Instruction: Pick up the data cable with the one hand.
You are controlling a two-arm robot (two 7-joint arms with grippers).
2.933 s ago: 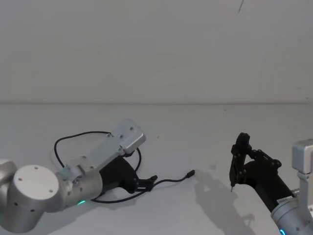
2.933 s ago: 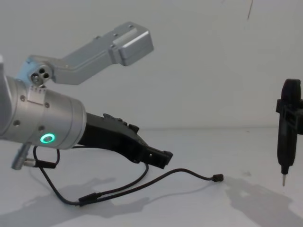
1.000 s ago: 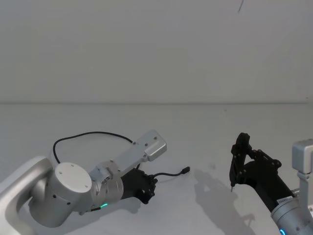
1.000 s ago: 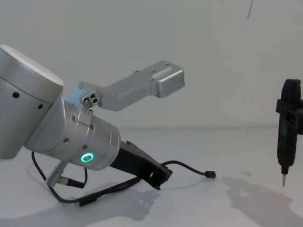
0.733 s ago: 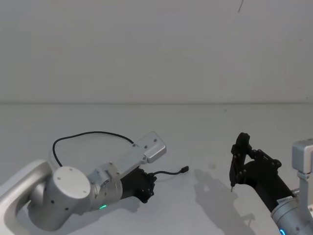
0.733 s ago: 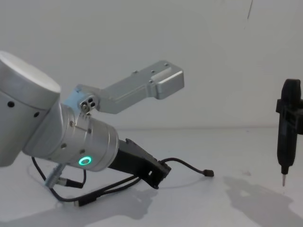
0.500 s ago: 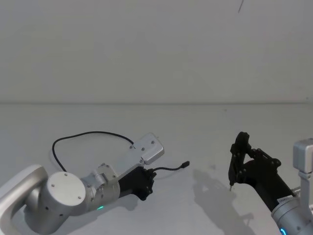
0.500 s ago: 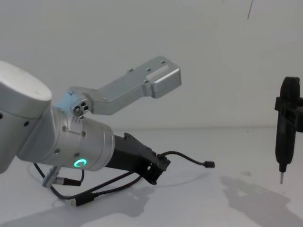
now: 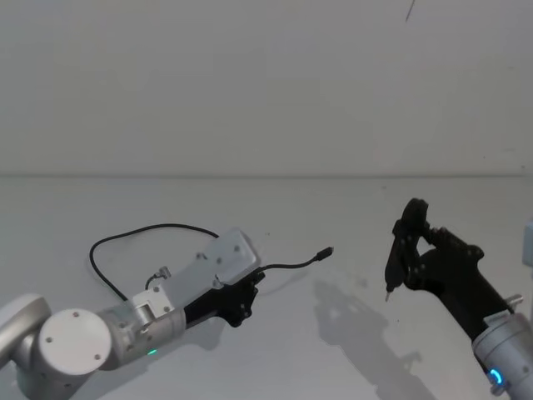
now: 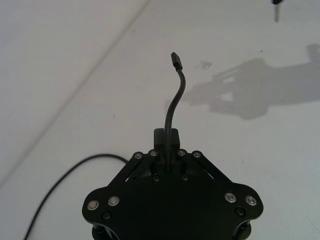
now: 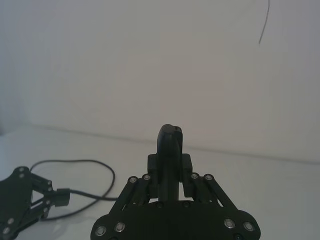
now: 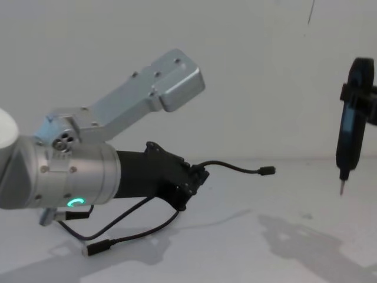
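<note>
Your left gripper (image 12: 197, 177) is clamped on the data cable (image 12: 232, 167) a short way behind 1 plug (image 12: 268, 171). The rest trails beneath it to the table (image 12: 247, 250). Lift slowly, letting the slack follow. The right gripper (image 9: 405, 260), well to its right, clamps a pen-shaped tool (image 12: 347, 135).

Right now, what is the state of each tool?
Left tool: closed, holding the cable.
Right tool: closed, holding an electric screwdriver.

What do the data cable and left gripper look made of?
Data cable: likely rubbery plastic jacket, matte black; it curves smoothly out of the left gripper. Left gripper: seemingly rigid matte black plastic, angular links, shiny metal screws.
</note>
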